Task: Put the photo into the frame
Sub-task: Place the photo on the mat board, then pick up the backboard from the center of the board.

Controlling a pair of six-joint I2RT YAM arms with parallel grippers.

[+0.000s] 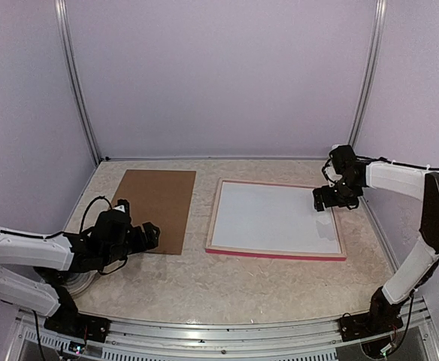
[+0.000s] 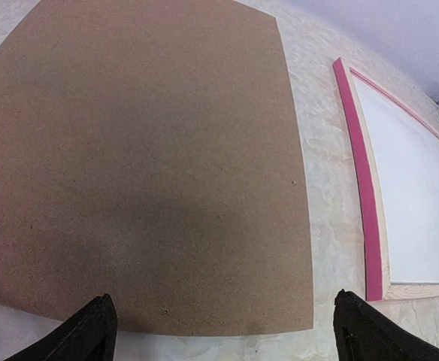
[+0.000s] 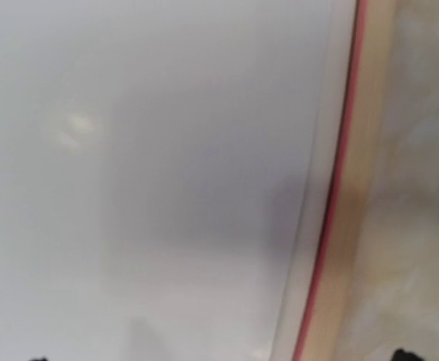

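Note:
The frame (image 1: 276, 256) lies flat right of centre with its pale wood back up and its pink-red outer edge showing. A plain white sheet (image 1: 272, 218) fills its opening. No print of trees and water shows in any view. My right gripper (image 1: 327, 199) is low over the sheet's far right part, just inside the frame's right rail (image 3: 362, 188), with its jaws wide open and empty (image 3: 219, 357). My left gripper (image 1: 150, 235) is open and empty at the near right corner of the brown backing board (image 1: 155, 207). The frame's left rail (image 2: 358, 188) shows in the left wrist view.
The backing board (image 2: 137, 150) lies flat to the left of the frame, with a strip of pale table (image 1: 201, 210) between them. Metal posts (image 1: 80, 83) and lilac walls close the back and sides. A metal rail (image 1: 227, 331) runs along the near edge.

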